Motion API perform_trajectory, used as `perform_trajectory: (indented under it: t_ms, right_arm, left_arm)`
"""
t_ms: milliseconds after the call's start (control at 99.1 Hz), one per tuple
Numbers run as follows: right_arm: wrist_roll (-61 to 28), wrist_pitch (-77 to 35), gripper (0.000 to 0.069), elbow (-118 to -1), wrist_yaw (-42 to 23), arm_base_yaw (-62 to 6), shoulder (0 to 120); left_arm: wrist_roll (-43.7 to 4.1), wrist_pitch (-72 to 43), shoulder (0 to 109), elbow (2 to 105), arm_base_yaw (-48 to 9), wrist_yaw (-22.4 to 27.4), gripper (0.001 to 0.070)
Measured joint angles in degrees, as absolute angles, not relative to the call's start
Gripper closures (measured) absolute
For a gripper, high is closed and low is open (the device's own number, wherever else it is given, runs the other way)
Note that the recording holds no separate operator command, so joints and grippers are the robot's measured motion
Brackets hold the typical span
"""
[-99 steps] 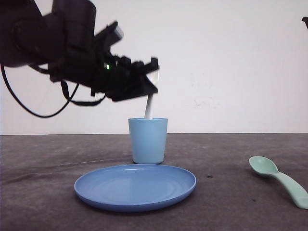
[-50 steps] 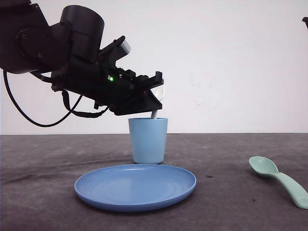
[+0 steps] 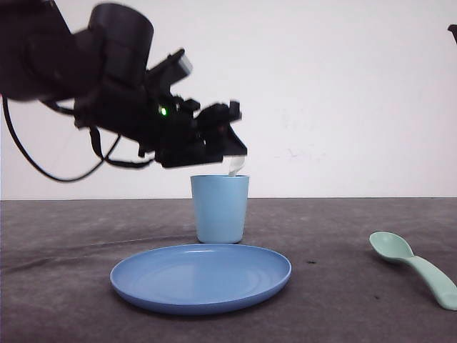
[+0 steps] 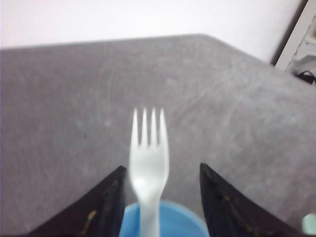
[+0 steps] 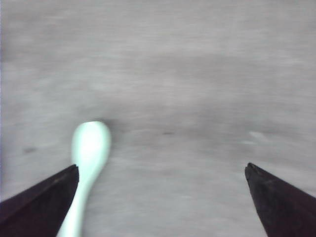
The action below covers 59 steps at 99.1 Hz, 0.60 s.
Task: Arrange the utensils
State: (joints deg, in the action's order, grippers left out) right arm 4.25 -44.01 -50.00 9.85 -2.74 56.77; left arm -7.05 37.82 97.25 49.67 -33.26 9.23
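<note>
The white fork (image 4: 148,163) stands in the light blue cup (image 3: 219,211) with its tines up. Only its top (image 3: 235,168) pokes above the rim. My left gripper (image 3: 227,139) hovers just over the cup and is open. In the left wrist view its fingers (image 4: 112,197) flank the fork with a gap on each side, wider on one. The mint-green spoon (image 3: 414,268) lies on the table at the front right. My right gripper (image 5: 163,170) is wide open above the table, with the spoon (image 5: 89,148) beside one finger and not between the tips.
A round blue plate (image 3: 200,279) lies in front of the cup (image 4: 173,222). The dark grey table (image 3: 335,229) runs back to a white wall.
The left gripper lowered the fork into the cup, opened, and has lifted slightly. The fork now sits deeper, only its top above the rim. The spoon has not moved.
</note>
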Motion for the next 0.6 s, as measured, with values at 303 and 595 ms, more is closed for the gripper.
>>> perform_trajectory:
  t_ms: [303,595]
  right_arm:
    - [4.3,-43.9,0.0011,-49.7,16.5,-5.9,61.5]
    - [4.7,-39.6,0.0011,-49.6,16.5,-10.2,71.1]
  left_arm:
    - [-7.1,13.9,78.0,49.8,-30.7,9.3,0.0429]
    - [-7.1,-7.2,61.1,49.8,-23.4,9.1,0.0429]
